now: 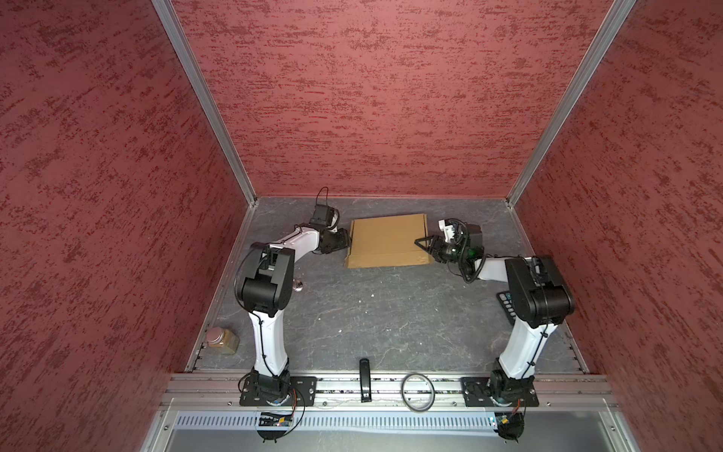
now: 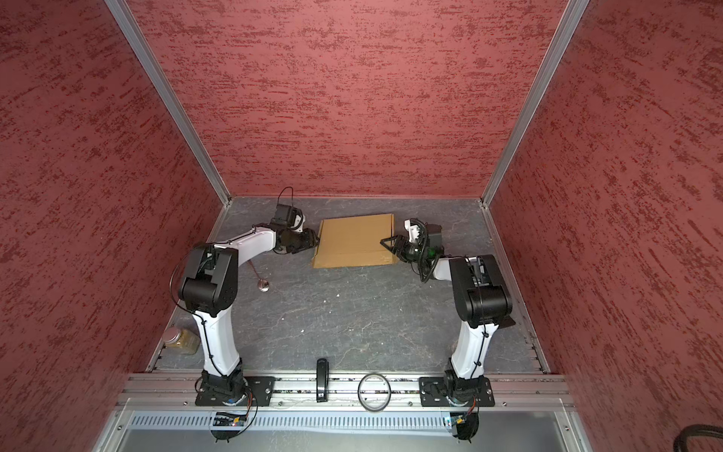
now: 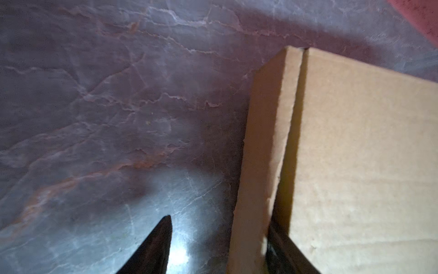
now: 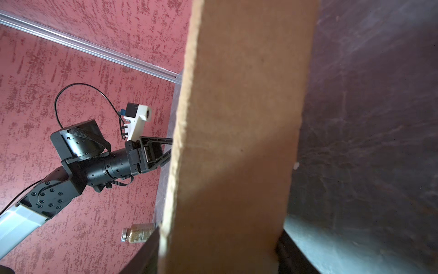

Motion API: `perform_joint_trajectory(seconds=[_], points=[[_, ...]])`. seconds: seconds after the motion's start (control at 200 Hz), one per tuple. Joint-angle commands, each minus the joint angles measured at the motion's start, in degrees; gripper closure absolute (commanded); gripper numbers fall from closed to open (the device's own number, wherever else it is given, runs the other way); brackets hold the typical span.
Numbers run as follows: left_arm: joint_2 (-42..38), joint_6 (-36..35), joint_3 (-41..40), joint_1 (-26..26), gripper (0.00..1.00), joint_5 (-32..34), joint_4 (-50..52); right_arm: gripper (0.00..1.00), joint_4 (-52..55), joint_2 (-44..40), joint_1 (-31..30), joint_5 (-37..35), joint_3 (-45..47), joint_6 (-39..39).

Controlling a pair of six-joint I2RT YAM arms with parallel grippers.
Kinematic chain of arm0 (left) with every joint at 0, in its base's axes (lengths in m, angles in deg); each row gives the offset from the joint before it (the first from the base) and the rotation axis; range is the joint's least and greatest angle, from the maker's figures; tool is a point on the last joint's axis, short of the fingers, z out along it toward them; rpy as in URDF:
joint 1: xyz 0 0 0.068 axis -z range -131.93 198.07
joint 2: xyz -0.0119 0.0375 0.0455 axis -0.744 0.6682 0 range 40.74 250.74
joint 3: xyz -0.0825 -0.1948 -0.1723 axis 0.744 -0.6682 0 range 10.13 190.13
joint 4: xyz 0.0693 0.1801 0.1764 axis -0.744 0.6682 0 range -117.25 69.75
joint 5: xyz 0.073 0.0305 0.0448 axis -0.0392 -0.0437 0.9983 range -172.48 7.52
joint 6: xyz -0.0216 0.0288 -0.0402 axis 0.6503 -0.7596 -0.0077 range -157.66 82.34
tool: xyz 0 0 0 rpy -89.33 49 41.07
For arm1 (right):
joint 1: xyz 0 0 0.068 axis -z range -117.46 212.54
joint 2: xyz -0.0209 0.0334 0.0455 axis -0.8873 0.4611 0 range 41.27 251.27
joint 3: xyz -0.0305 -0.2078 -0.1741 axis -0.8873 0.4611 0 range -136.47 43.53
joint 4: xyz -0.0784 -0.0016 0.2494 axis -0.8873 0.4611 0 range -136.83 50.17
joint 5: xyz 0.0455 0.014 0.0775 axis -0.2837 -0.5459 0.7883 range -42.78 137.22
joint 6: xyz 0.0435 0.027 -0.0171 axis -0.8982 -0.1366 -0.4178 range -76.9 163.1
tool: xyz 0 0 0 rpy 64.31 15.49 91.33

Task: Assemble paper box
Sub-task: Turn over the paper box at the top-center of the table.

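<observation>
Left wrist view: our left gripper [image 3: 220,220] straddles the box's [image 3: 355,166] wall, spread, holding nothing; our right gripper [image 4: 218,237] hasn't closed on the far end yet, so tugging could skew it.

We can read nothing here. The spice jar [image 4: 138,233] at the near left wears a pale label, its print too small and blurred for us. The remote control [image 1: 506,306] on the right shows rows of buttons whose markings we cannot make out. The paper box [image 1: 387,240] shows us only plain cardboard.
</observation>
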Motion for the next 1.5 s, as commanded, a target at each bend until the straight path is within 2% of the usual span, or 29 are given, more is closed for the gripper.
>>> perform_joint_trajectory(seconds=[0.0,0.286,0.641,0.897,1.057,1.267,1.498], points=[[-5.6,1.4,-1.0,0.2,0.35,-5.6,-2.7,0.45,-2.1,-0.4,-0.4,0.3,1.1,-0.2],[-10.1,1.8,-3.8,-0.8,0.30,-6.3,-3.1,0.46,-1.4,-1.5,-0.4,0.2,1.3,0.7],[-16.1,3.2,-9.0,-4.5,0.13,-11.9,-6.6,0.48,-1.6,-4.2,-0.4,1.7,2.0,-0.7],[-18.2,6.3,-15.4,-8.0,0.06,-18.9,-15.8,0.48,0.2,-7.8,-0.4,2.2,2.5,-1.4],[-18.3,7.3,-18.3,-8.8,0.03,-22.7,-21.5,0.48,1.9,-10.6,-0.3,2.3,2.4,-1.7],[-18.3,10.9,-21.8,-8.9,0.03,-30.7,-32.9,0.48,2.4,-13.7,-0.3,4.3,2.4,-3.1],[-19.7,11.0,-22.3,-8.2,0.01,-34.1,-35.8,0.48,-3.8,-15.7,-0.1,6.9,3.7,-8.2]])
